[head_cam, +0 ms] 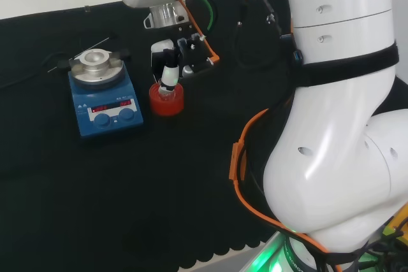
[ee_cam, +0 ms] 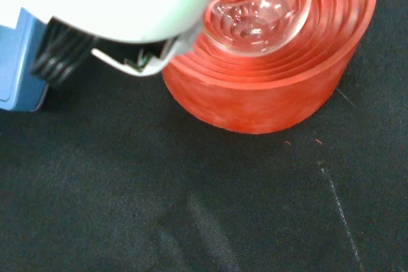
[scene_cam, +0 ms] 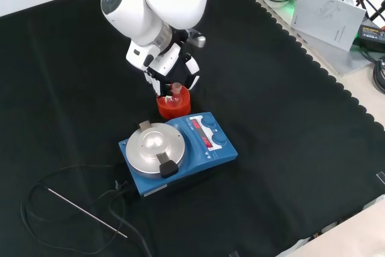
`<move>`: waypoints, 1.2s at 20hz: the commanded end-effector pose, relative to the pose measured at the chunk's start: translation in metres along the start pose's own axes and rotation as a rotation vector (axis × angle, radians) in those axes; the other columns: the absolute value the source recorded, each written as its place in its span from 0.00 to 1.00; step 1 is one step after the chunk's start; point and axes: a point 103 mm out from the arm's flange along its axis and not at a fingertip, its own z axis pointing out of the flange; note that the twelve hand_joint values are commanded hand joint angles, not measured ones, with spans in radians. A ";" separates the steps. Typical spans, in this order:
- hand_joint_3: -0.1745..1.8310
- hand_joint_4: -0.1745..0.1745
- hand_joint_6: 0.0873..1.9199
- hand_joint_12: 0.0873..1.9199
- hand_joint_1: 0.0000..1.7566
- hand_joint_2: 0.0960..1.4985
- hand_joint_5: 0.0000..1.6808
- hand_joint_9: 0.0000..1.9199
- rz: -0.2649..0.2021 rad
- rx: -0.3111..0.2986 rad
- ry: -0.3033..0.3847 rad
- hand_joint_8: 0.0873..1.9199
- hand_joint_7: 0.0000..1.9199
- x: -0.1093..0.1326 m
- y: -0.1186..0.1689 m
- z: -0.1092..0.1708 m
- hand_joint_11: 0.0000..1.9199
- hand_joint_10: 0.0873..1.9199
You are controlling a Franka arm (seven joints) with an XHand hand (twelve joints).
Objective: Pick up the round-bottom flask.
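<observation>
1. Near the middle of the black cloth [scene_cam: 289, 148], the round-bottom flask [scene_cam: 176, 92] sits in a red ribbed stand [scene_cam: 173, 108] beside the blue hotplate [scene_cam: 180, 151].
2. Risk: clear glass could slip or tip if the stand lifts too.
3. Pose: the hand [head_cam: 167, 62] points down, fingers at the flask's neck.

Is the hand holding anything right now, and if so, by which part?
It cannot be told for sure. The hand is down at the round-bottom flask's neck, but the flask sits in the red ribbed stand.
</observation>
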 end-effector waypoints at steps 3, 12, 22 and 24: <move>0.60 0.00 0.45 0.60 0.65 0.19 0.54 0.65 0.003 -0.003 0.013 0.44 0.56 -0.005 -0.001 0.002 0.56 0.34; 0.60 0.00 0.44 0.59 0.66 0.19 0.56 0.67 0.031 -0.025 0.037 0.42 0.59 -0.011 0.001 0.002 0.58 0.33; 0.60 0.00 0.46 0.58 0.65 0.19 0.53 0.68 0.023 0.025 0.011 0.43 0.58 -0.004 0.009 0.010 0.60 0.32; 0.60 0.00 0.47 0.58 0.65 0.18 0.51 0.67 0.019 0.033 0.007 0.44 0.56 -0.002 0.009 0.011 0.59 0.32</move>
